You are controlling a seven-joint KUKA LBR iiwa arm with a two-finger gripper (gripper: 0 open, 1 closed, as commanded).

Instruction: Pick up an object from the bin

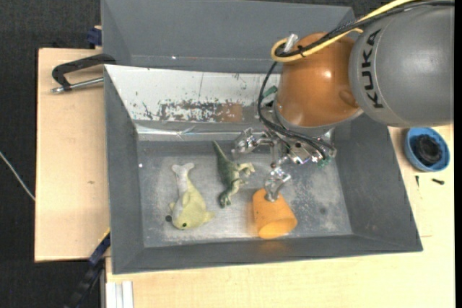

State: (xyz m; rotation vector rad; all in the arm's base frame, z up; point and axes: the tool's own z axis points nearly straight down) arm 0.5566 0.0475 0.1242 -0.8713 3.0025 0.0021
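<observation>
**Pick not yet made: pincer low in the bin, nothing in it**

The pincer [263, 164] hangs low over the bin floor, a little right of the frame's centre, under the orange cover of the wrist. Its 2 metal fingers look spread apart and I see nothing between them, so no grasp is made.

The lower finger [277, 182] points down at the upper edge of an orange cup-shaped thing [273, 218], which lies at the lower middle of the floor. Whether the finger touches it I cannot tell. Just left of the pincer lies a green toy dinosaur [229, 180], with its thin end toward the upper finger. Further left, well apart, rests a pale yellow toy whale [186, 207]. I count these 3 things in the grey bin [123, 177], all lying on its floor.

By my judgement the approach is mostly done. What is left is to close on 1 thing, probably the cup or the dinosaur, and to lift it out.
</observation>
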